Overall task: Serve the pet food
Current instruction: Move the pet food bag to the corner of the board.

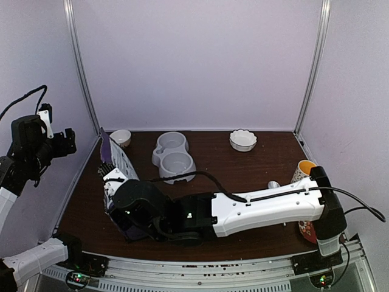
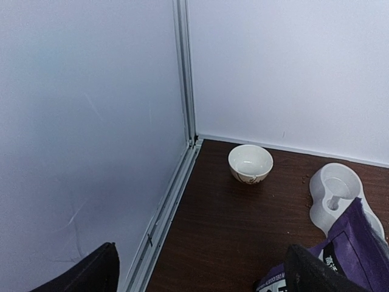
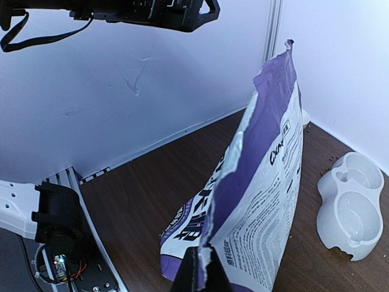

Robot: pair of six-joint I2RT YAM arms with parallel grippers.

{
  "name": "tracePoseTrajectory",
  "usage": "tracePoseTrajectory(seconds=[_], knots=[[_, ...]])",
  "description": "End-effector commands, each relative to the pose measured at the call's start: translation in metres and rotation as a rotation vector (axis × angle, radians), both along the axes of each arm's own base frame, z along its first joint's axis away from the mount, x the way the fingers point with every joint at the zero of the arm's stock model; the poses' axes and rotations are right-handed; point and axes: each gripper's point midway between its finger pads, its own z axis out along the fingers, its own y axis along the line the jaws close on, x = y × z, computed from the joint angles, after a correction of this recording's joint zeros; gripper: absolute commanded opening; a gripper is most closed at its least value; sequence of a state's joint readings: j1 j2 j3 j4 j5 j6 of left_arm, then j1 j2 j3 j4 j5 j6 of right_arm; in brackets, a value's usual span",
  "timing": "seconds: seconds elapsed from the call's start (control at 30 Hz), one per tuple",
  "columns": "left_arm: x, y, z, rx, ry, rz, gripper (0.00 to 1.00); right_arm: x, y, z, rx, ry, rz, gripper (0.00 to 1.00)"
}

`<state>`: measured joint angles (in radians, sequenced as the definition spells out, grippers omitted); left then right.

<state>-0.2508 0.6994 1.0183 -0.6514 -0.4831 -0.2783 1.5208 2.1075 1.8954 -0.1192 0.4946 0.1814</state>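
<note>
Purple bag [image 3: 261, 182], rim clamped by right gripper [image 3: 200, 271], held upright, likely against spilling; bowl [image 3: 333, 234] at three o'clock; left gripper [image 2: 200, 249] open.

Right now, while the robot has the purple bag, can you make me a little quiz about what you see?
1. True or false: the right claw is shut on the edge of the purple bag.
2. Fill in the gap: the claw that is wide open and holding nothing is the ___ claw.
3. Pick one. What is in the grey double bowl?
A. a heap of kibble
B. a spoon
C. no food

Key:
1. True
2. Left; the left claw is up by the side wall
3. C
</note>
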Motion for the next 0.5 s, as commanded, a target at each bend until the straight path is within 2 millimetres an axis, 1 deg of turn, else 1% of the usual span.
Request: tracePoseTrajectory(seconds=[0.0,0.17,0.47], knots=[[0.003,0.002,0.006,0.008,-0.036,0.014,0.98,0.004,-0.018,0.015,0.005,-0.001,-0.021,0.00],[0.004,0.002,0.005,0.012,-0.032,0.013,0.98,-0.002,-0.039,0.020,0.006,0.048,-0.021,0.00],[0.005,0.001,0.004,0.017,-0.024,0.009,0.97,-0.027,-0.082,0.008,0.023,0.216,0.073,0.00]])
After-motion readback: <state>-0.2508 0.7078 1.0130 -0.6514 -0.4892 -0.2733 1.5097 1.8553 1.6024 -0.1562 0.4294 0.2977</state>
